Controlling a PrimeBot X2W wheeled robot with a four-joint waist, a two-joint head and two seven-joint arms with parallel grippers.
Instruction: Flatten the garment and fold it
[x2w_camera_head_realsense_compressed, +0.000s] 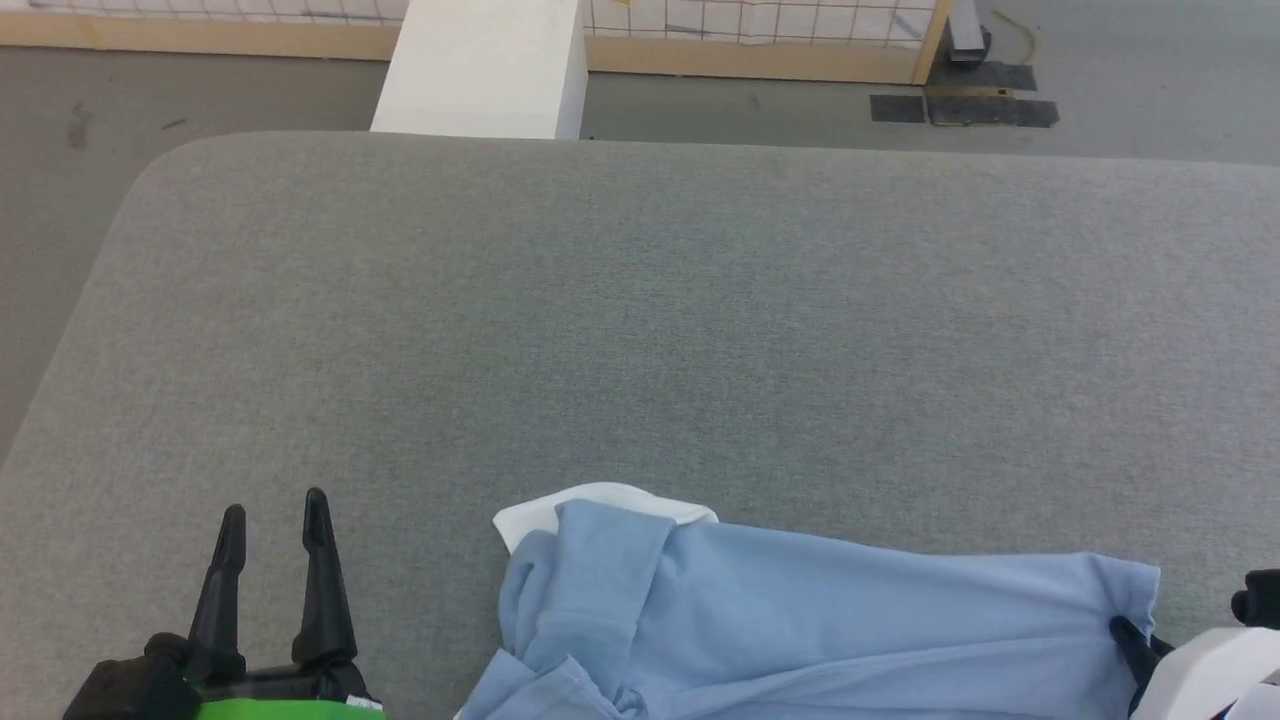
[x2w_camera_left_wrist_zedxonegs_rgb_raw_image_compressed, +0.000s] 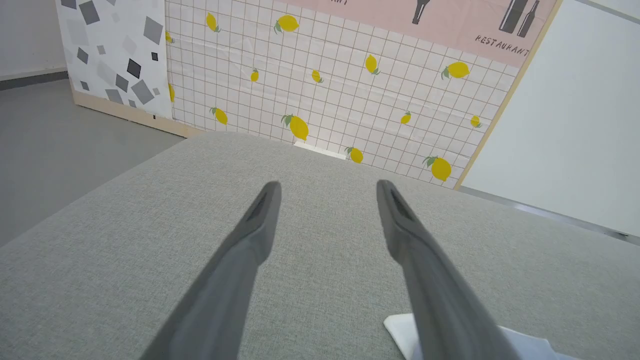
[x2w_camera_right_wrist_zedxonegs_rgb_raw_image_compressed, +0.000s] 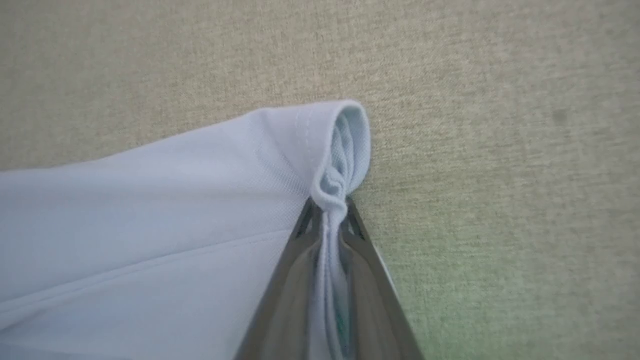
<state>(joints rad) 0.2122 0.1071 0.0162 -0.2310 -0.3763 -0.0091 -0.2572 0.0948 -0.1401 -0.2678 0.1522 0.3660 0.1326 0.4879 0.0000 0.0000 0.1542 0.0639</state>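
Garment (x2w_camera_head_realsense_compressed: 800, 620), a light blue polo shirt, lies rumpled on the grey table (x2w_camera_head_realsense_compressed: 640, 330); right gripper (x2w_camera_right_wrist_zedxonegs_rgb_raw_image_compressed: 327, 212) pinches its bunched edge, left gripper (x2w_camera_head_realsense_compressed: 272, 515) spread apart, empty.

- We see the left gripper (x2w_camera_head_realsense_compressed: 274, 503) as two long, glossy black fingers (x2w_camera_head_realsense_compressed: 322, 590), tapering to rounded tips, on a chunky black base block (x2w_camera_head_realsense_compressed: 140, 685).
- A bright green panel (x2w_camera_head_realsense_compressed: 290, 711) edges that block.
- In the left wrist view we find a narrow recess near each tip.
- Behind the right gripper (x2w_camera_head_realsense_compressed: 1122, 628) we note a smooth white forearm shell (x2w_camera_head_realsense_compressed: 1205, 665) and a rounded black knob (x2w_camera_head_realsense_compressed: 1262, 597).
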